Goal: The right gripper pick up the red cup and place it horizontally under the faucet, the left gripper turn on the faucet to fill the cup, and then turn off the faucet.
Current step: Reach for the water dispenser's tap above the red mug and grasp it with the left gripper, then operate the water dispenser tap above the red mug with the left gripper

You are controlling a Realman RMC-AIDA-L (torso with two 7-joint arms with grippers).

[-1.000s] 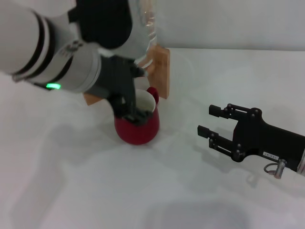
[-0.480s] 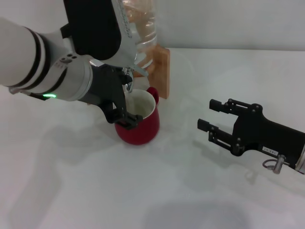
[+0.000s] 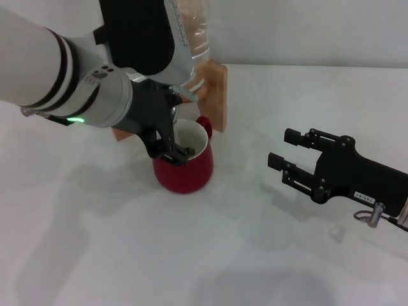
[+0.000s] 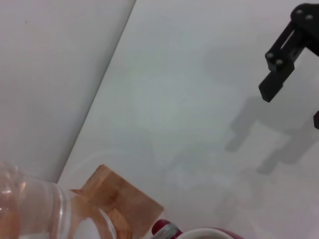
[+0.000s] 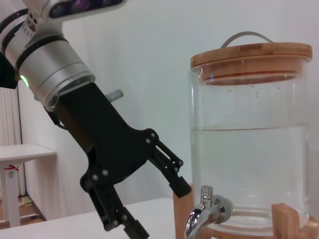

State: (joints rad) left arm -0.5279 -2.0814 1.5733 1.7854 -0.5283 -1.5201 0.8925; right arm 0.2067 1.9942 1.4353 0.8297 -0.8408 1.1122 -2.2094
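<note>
The red cup [image 3: 185,171] stands upright on the white table, right below the chrome faucet [image 3: 185,95] of the clear water jar [image 3: 191,32]. My left gripper [image 3: 178,155] hangs over the cup's rim just in front of the faucet. In the right wrist view this left gripper [image 5: 159,209] is open, its fingers beside the faucet [image 5: 204,215] and apart from it. My right gripper [image 3: 282,147] is open and holds nothing, low over the table to the right of the cup. The cup's rim [image 4: 202,233] shows at the edge of the left wrist view.
The jar [image 5: 249,149] holds water, has a wooden lid [image 5: 251,56] and rests on a wooden stand [image 3: 217,95] at the back of the table. White table [image 3: 287,255] surface stretches in front and to the right.
My left arm swung a little left, baring the faucet, then came back right over the cup's rim. The right gripper drifted slightly right. The cup has not moved.
</note>
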